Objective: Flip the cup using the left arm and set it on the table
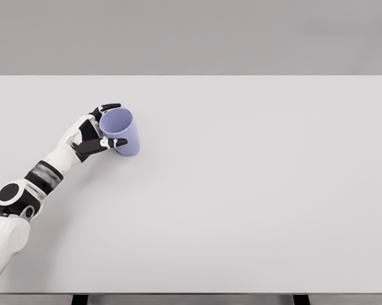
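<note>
- The left hand (pixel 96 130) is wrapping its fingers (pixel 109 108) round the cup (pixel 122 132) from the cup's left side, one dark fingertip curling over the far rim and the thumb pressing the near wall: a side pinch, fingers closed on the cup, not spread.
- That side-on grip is probably chosen w/ the flip in mind, since holding the wall leaves the wrist free to roll and leaves the mouth and base unblocked (a judgement, not sth seen).
- The cup is sitting in the left part of the desk (pixel 254 190), well clear of every edge, mouth opening up and a bit toward the camera, so the inside is showing.
- Whether its base is resting on the desk or hovering just above it can't be told from this angle; a faint shadow lies right under it, so it is at most barely lifted.
- Judging by the open mouth facing up, the flip itself is looking mostly done, and the setting-down and release are what is left.
- The cup is a plain pale violet-blue tumbler, no handle, smooth walls, tapering slightly to the base, interior a darker shade than the outside.
- The forearm is reaching in from the lower left corner, elbow low, wrist angled up toward the cup.
- The right arm isn't in view.
</note>
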`<action>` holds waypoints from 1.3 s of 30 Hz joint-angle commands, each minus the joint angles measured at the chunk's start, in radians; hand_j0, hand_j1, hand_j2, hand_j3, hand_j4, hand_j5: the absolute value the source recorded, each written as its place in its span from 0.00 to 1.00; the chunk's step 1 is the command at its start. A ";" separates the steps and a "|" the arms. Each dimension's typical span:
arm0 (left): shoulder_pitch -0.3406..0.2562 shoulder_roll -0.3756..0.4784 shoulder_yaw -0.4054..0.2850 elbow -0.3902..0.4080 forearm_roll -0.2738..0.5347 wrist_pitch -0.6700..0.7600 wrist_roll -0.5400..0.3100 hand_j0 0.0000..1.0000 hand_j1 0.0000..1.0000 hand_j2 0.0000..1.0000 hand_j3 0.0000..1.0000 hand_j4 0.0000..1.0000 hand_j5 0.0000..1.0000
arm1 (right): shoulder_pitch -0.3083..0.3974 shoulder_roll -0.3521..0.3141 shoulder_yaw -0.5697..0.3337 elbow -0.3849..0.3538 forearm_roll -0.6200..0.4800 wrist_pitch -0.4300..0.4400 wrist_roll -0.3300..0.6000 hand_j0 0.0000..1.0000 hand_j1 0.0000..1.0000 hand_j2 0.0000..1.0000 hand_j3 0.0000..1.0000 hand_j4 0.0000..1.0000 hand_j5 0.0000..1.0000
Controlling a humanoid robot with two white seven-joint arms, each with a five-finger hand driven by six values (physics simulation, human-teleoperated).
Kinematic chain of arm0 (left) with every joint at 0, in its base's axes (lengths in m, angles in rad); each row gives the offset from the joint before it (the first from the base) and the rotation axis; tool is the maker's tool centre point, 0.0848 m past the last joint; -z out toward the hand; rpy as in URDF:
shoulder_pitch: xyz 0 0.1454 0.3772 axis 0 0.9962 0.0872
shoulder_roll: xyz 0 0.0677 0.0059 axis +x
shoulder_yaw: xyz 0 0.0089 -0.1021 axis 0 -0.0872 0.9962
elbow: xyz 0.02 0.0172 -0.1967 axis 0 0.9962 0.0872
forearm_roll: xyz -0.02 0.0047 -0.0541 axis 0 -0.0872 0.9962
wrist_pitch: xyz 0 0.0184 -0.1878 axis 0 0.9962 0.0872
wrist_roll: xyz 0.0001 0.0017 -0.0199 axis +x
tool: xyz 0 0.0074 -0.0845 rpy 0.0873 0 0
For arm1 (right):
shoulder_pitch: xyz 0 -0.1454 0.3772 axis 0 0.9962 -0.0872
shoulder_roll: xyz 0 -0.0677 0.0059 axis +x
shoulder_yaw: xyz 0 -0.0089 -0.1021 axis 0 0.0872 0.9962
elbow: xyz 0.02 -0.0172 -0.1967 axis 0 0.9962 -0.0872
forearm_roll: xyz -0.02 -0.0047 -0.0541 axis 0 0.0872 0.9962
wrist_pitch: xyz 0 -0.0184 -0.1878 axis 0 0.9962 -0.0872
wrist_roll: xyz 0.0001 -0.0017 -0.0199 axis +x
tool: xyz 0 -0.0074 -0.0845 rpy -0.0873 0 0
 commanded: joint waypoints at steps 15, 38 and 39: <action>0.000 -0.004 0.005 -0.005 -0.005 -0.011 0.001 0.93 0.93 0.93 0.93 0.93 0.93 | 0.000 0.000 0.000 0.000 0.000 0.000 0.000 1.00 1.00 1.00 1.00 1.00 1.00; 0.000 0.004 0.028 -0.005 -0.004 -0.022 0.001 0.99 0.99 0.99 0.99 0.99 0.99 | 0.000 0.000 0.000 0.000 0.000 0.000 0.000 1.00 1.00 1.00 1.00 1.00 1.00; 0.000 0.004 0.028 -0.007 -0.004 -0.022 0.000 0.99 0.99 0.99 0.99 0.99 0.99 | 0.000 0.000 0.000 0.000 0.000 0.000 0.000 1.00 1.00 1.00 1.00 1.00 1.00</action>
